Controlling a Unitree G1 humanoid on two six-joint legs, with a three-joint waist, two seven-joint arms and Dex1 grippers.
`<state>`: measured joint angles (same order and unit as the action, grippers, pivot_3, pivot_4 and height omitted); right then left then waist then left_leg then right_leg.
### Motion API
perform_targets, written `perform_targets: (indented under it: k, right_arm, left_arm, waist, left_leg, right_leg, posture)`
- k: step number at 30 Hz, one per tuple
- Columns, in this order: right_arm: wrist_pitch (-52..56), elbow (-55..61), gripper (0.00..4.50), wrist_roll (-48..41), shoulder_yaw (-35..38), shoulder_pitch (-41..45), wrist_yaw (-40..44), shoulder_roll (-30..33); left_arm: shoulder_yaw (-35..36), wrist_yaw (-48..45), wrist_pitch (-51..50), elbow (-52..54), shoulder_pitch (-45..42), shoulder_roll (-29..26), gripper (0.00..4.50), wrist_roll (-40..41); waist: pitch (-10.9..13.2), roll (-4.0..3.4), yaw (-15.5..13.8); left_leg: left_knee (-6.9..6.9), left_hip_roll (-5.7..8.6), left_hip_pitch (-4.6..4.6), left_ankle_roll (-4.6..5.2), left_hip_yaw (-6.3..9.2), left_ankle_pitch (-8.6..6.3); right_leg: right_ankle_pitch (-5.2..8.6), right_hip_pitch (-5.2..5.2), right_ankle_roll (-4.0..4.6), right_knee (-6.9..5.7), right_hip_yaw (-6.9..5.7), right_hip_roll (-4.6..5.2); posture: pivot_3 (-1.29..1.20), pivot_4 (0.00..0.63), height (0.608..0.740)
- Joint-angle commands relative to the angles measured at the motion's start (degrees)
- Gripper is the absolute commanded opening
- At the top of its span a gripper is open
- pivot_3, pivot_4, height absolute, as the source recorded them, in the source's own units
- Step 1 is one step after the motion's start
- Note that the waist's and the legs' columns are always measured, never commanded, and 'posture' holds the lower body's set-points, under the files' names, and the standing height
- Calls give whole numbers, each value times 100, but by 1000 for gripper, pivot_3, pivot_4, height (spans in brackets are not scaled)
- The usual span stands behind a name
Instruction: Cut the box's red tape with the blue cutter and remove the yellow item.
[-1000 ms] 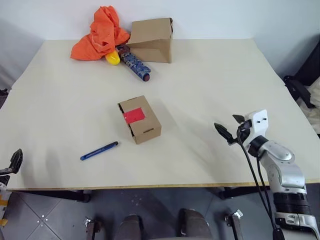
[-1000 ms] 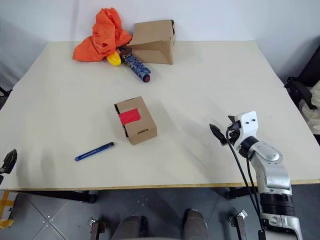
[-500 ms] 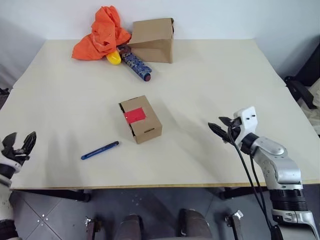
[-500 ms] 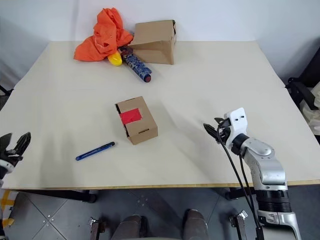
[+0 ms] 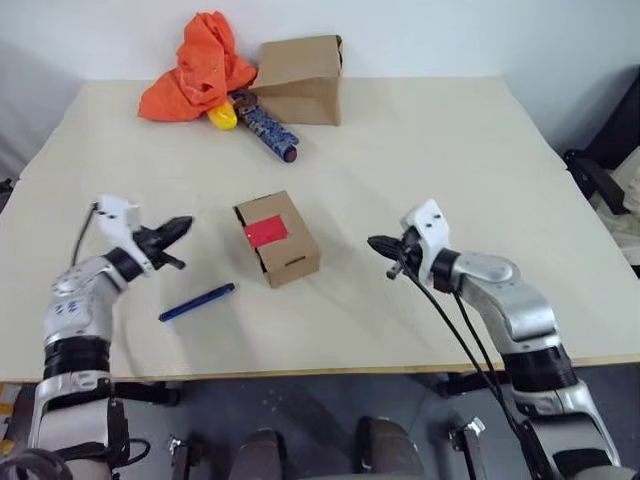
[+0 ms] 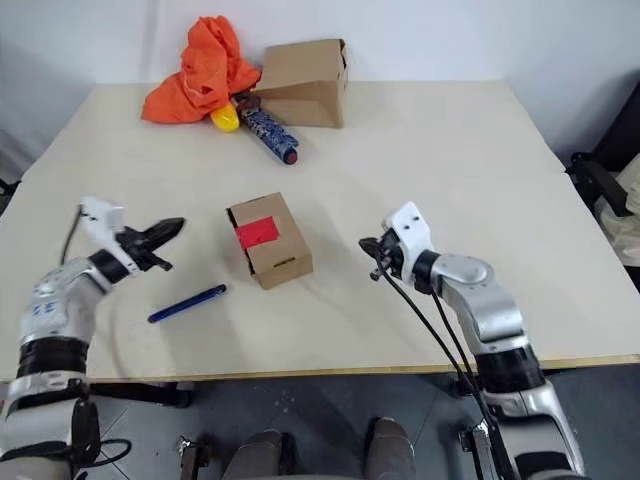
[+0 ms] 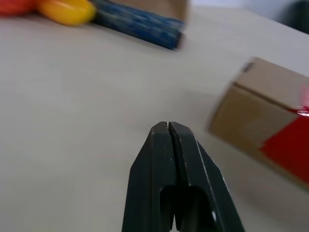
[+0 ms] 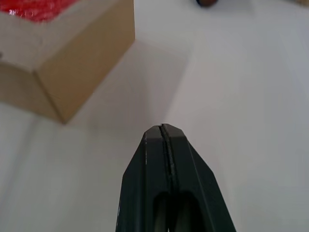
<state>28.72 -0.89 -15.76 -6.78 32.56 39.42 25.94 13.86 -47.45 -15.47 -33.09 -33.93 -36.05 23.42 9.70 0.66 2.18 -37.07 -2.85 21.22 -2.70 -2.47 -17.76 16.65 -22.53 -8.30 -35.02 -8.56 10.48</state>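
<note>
So the box (image 5: 278, 238) sits pretty much in the middle of the surface (image 5: 450, 150), a small brown carton with the red tape (image 5: 266, 231) patch on its top face, flaps shut. The blue cutter (image 5: 197, 302) lies flat on the surface just off the box's near-left corner, not touching it, angled with its dark tip toward the box.

The left gripper (image 5: 178, 229) hovers to the left of the box, a bit above the cutter's spot, pointing toward the box with a gap between them. Its two black fingers (image 7: 166, 159) are pressed together with nothing between them. The right gripper (image 5: 377, 244) is on the other side, to the right of the box and also apart from it, pointing back at it. Same deal there, fingers (image 8: 164, 154) squeezed together and empty. So the box sits between the two grippers and neither one touches it.

Over at the far edge there's a pile: an orange cloth (image 5: 197, 66), a bigger plain cardboard carton (image 5: 299, 78) tipped next to it, a small glossy yellow object (image 5: 222, 116) tucked against the cloth, and a blue-patterned cylinder (image 5: 267, 127) lying right beside that and running out from the carton's near corner. All of that is well apart from the box.
</note>
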Motion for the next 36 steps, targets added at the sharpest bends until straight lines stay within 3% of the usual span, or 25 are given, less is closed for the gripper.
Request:
perform_targets:
  k: [1,6,11,16,20,24,31,36]
  right_arm:
    - [-331,-586,0,188,-301,455,291,-251]
    - [-612,-1593,0,515,-699,1148,582,-732]
    - [-831,-1724,0,604,-911,1410,884,-1056]
    - [-17,-275,0,383,-1006,1088,1268,-769]
    - [952,1605,0,87,-1090,438,1644,58]
    - [1776,2587,0,-295,-939,250,1584,314]
    - [2416,2836,0,-672,-18,603,1124,686]
    - [1624,1350,0,-208,459,1059,724,917]
  left_arm:
    - [-355,-361,-99,-325,-429,17,29,-254]
    - [-680,-525,180,-939,-1141,320,29,-558]
    - [-769,-697,283,-1209,-1552,698,29,-603]
    - [-1183,-1165,320,-1329,-1810,1238,29,-811]
    - [-1388,-1416,520,-1748,-2174,1794,29,-976]
    - [-1353,-1443,727,-2143,-2373,1949,29,-1109]
    - [-1005,-1190,1095,-2778,-2507,1240,29,-1190]
    - [-950,-1529,817,-2454,-2310,569,29,-1175]
  waist:
    - [1,1,24]
    - [2,2,43]
    - [2,2,57]
    - [8,6,52]
    - [10,5,-71]
    - [16,12,-45]
    - [21,15,-38]
    - [25,22,-86]
  left_leg:
    - [2,0,0,0,-1,0]
    - [-5,0,8,0,-2,0]
    - [-5,1,8,0,-1,0]
    - [-9,1,13,0,1,0]
    - [-11,2,17,1,1,-1]
    - [-18,2,22,4,-3,-3]
    - [-19,2,16,5,-4,-3]
    - [-20,3,20,7,-4,-5]
  right_leg:
    - [0,-1,0,0,0,0]
    - [-1,-2,-2,3,-2,0]
    - [-3,0,-6,3,-2,1]
    - [-4,-1,-7,3,-4,1]
    - [-5,-1,-9,10,-4,2]
    - [-6,-2,-11,16,-4,1]
    - [-6,-4,-10,8,-1,1]
    - [-7,-4,-14,10,-1,3]
  posture:
    - [0,150,740]
    - [0,150,740]
    - [0,150,740]
    - [0,150,740]
    - [0,150,740]
    - [0,150,740]
    - [0,150,740]
    - [0,150,740]
